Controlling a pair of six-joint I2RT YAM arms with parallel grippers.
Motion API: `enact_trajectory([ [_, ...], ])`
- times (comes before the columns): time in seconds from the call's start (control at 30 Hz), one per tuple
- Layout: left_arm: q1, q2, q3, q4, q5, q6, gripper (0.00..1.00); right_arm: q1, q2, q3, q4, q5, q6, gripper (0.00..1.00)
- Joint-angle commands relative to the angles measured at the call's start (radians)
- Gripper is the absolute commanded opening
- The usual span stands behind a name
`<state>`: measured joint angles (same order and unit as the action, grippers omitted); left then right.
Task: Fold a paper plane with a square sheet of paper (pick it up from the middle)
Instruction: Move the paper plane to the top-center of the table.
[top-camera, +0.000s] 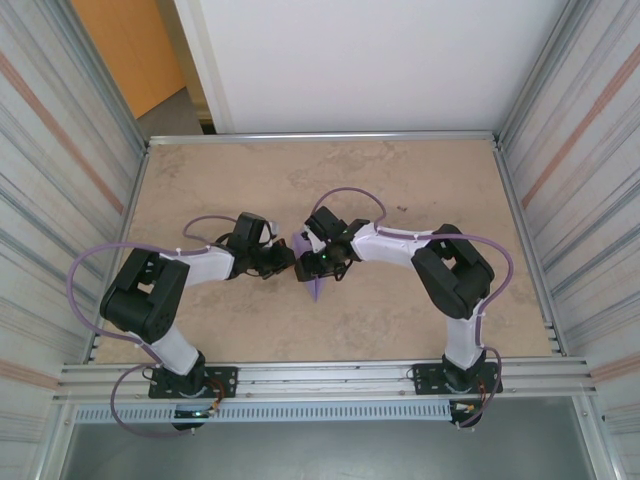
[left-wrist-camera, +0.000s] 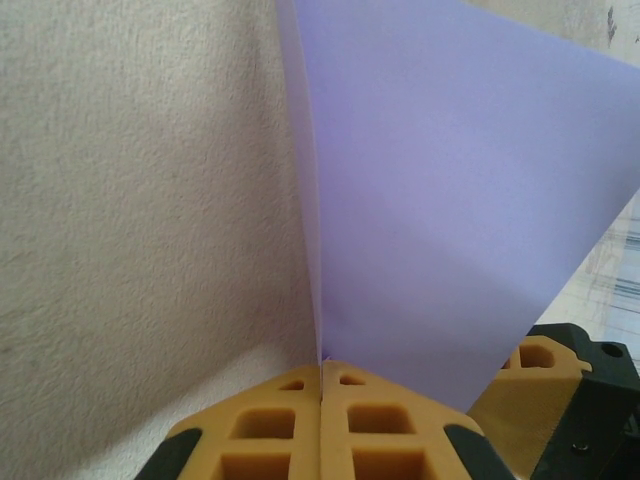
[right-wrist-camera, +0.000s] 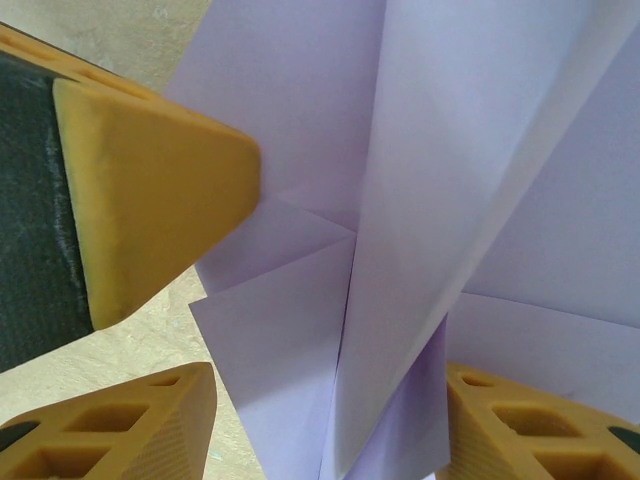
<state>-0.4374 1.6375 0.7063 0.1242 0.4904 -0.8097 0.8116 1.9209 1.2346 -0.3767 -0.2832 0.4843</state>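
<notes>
A beige rectangular counter (top-camera: 420, 180) is flanked on the left and right by striped side walls (top-camera: 60, 180), and a slotted aluminium rail (top-camera: 320, 378) is set along its near edge. At that rail the black-and-white left arm (top-camera: 190, 268) is mounted on the left and the matching right arm (top-camera: 400, 245) on the right. Both are bent inward to the counter's middle. A lavender folded sheet of paper (top-camera: 314, 286) (left-wrist-camera: 450, 200) (right-wrist-camera: 420, 150) is placed there between them. It is pinched at its crease by the left jaws, pressed together, and the right jaws are spread to either side of it. One finger (right-wrist-camera: 150, 190) of the left jaws is laid against the sheet.
</notes>
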Motion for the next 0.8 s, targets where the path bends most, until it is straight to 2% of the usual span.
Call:
enact_trajectory([
  [0.0, 0.005, -0.030, 0.015, -0.021, 0.017, -0.002, 0.04, 0.005, 0.022, 0.032, -0.032, 0.025, -0.028, 0.55],
  [0.37, 0.005, -0.027, 0.017, -0.034, 0.011, 0.010, 0.04, -0.016, -0.004, 0.020, -0.022, 0.029, -0.008, 0.41],
  [0.5, 0.005, -0.026, 0.017, -0.035, 0.009, 0.010, 0.04, -0.021, -0.004, 0.016, -0.021, 0.041, 0.004, 0.33],
  [0.77, 0.005, -0.026, 0.019, -0.034, 0.010, 0.010, 0.04, -0.020, 0.010, 0.021, -0.027, 0.047, 0.019, 0.30],
])
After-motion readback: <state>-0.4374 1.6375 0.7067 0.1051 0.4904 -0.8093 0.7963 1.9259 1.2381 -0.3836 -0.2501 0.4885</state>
